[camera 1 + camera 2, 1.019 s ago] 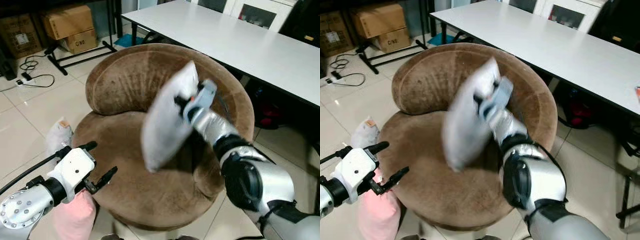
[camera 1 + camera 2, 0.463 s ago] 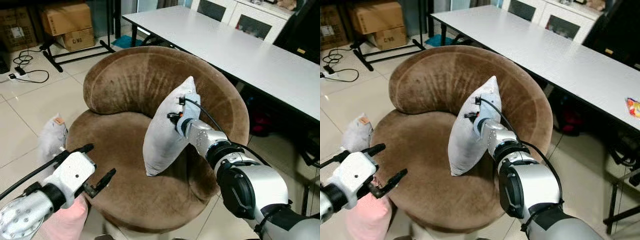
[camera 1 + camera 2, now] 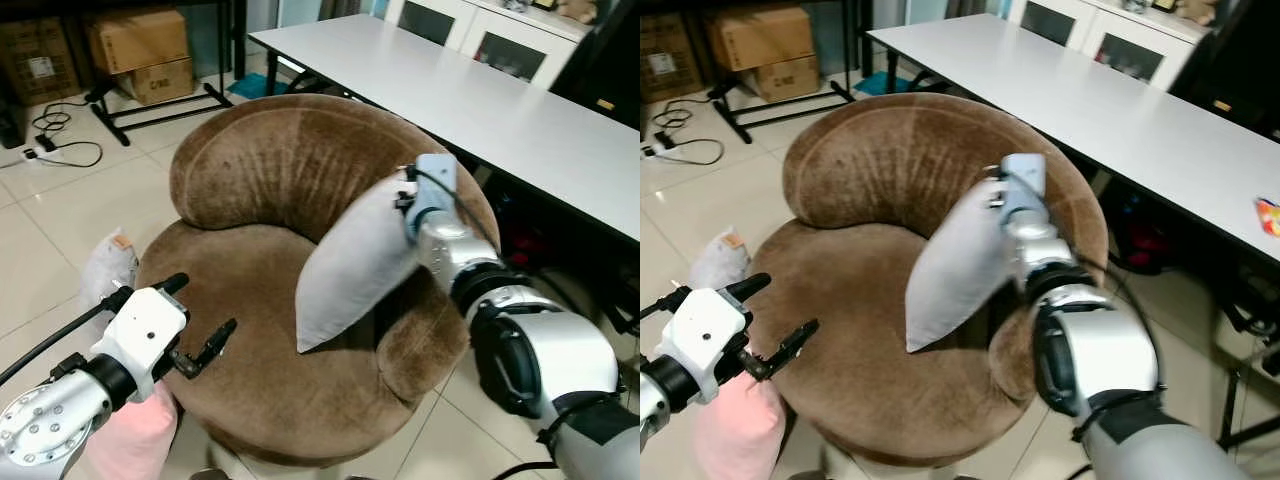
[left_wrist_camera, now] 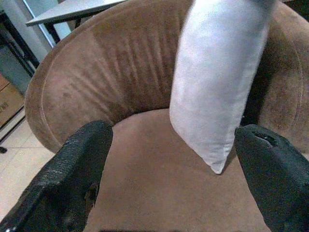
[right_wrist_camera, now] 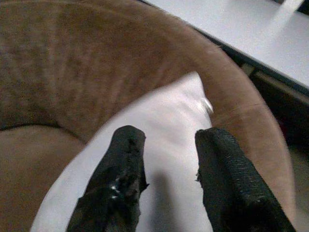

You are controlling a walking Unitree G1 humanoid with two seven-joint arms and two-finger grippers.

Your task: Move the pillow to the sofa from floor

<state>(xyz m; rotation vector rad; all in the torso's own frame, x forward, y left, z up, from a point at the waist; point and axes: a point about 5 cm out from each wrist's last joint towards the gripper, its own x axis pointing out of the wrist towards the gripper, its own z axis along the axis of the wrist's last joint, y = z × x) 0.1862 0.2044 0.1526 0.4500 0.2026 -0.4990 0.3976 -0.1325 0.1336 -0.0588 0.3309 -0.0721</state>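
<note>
The pillow (image 3: pixel 352 262) leaned on the sofa (image 3: pixel 250 170); the right tool (image 5: pixel 166 181) hovered released, the left tool (image 3: pixel 180 322) spread wide.

The right end effector (image 5: pixel 166 181) is releasing the pillow (image 3: pixel 350 265), fingers now apart, as the pillow is tilting back against the sofa (image 3: pixel 250 160).

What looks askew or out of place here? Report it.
The white pillow stands tilted on one corner on the brown round sofa, leaning against its backrest, not lying flat. A pink cushion and a white bag lie on the floor beside the sofa.
</note>
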